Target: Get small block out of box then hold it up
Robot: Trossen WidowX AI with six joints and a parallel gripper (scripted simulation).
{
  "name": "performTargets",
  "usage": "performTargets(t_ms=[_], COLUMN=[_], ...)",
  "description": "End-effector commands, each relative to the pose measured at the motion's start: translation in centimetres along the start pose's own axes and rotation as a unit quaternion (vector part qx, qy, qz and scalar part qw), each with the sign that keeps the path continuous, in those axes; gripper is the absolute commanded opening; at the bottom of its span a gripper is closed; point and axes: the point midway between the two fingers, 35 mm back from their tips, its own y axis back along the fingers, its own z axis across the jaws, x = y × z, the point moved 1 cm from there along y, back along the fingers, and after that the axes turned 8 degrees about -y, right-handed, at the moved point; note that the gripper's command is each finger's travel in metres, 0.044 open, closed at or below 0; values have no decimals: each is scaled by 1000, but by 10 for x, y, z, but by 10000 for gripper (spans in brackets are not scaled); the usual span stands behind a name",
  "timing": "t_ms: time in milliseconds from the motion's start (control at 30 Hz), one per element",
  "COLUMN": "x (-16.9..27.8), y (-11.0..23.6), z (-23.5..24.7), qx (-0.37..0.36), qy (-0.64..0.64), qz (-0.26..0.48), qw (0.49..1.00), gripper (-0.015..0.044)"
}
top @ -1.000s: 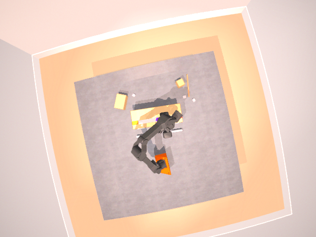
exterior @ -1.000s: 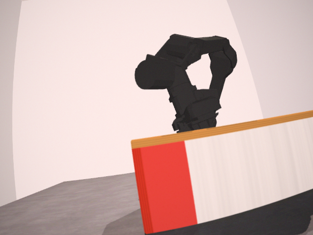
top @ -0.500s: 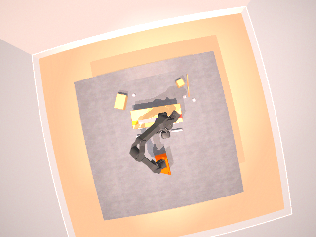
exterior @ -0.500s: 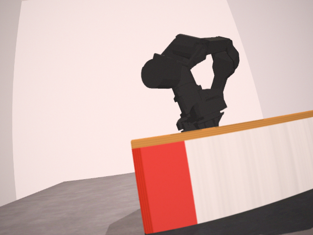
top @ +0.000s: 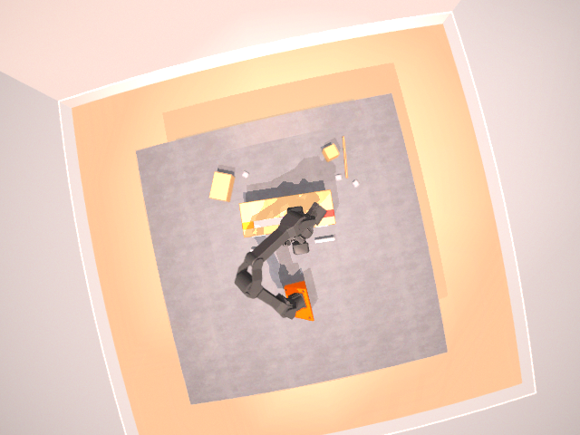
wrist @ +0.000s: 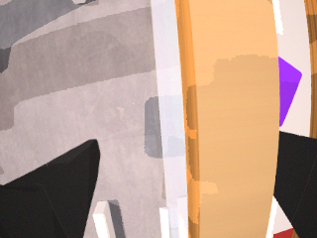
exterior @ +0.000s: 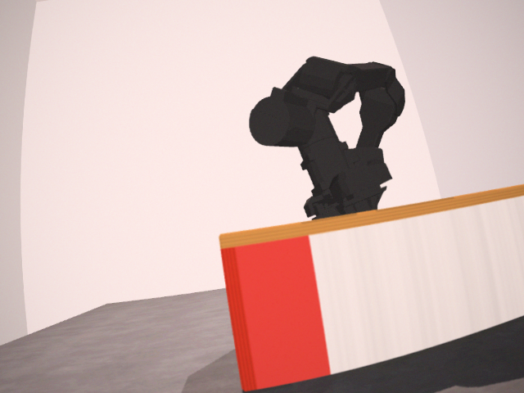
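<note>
You are early in the job: the purple block (wrist: 288,89) is not out yet. In the wrist view it shows at the right of the frame, behind the orange top edge of the box (wrist: 228,126), so it looks to be sitting on the shelf inside. The top view hides it under the arm.

Your pincer (wrist: 178,178) stands wide and holds nothing; its two dark fingers frame the lower corners of the wrist view, straddling the box's upper edge. From the exterior view the arm (exterior: 330,127) hangs low just behind the box's top rim, with the red end panel (exterior: 275,313) at lower centre of that frame.

Nothing of the task is finished. Left to do, as I judge it: nudge the block along the shelf toward the open end, not the closed pocket; let it drop onto the bench (top: 374,281); grasp it there; lift it and hold it still, well away from the box. I cannot tell which end is open.
</note>
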Motion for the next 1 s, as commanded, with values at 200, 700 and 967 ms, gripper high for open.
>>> performTargets(t_ms=[200, 700, 967], x=[6, -10, -18], y=[1, -3, -4], z=[-1, 1, 3], qx=[0, 0, -1], qy=[0, 0, 0], qz=[0, 0, 0], qw=[1000, 1000, 1000], gripper=[400, 400, 400])
